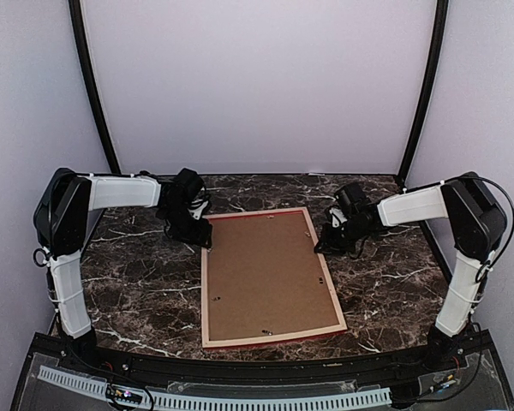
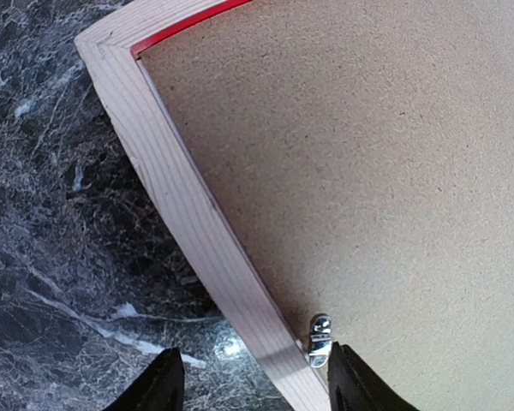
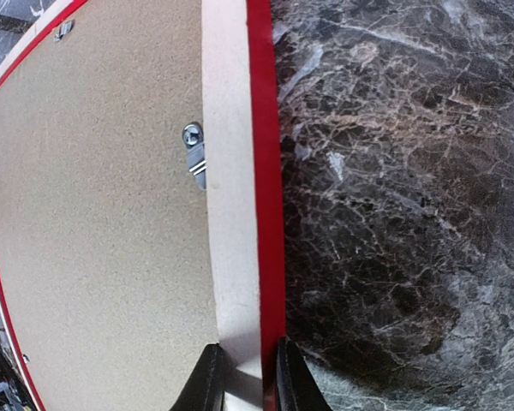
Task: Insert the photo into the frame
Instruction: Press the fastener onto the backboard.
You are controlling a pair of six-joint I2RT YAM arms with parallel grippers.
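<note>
The right end effector point(image 3: 250, 381) pinched the face-down frame point(image 3: 231, 214) by one rail; the left end effector point(image 2: 255, 385) stood spread astride the opposite rail. Uneven lifting might twist the frame.

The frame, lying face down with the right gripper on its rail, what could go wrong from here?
1. The right gripper pinches only the thin side rail of the frame; lifting from there could twist or drop it.
2. The left gripper stands open astride the opposite rail beside a small metal clip; closing could catch the clip or scrape the backing board.
3. The marble table looks smooth, so a sideways push may slide the frame.
</note>
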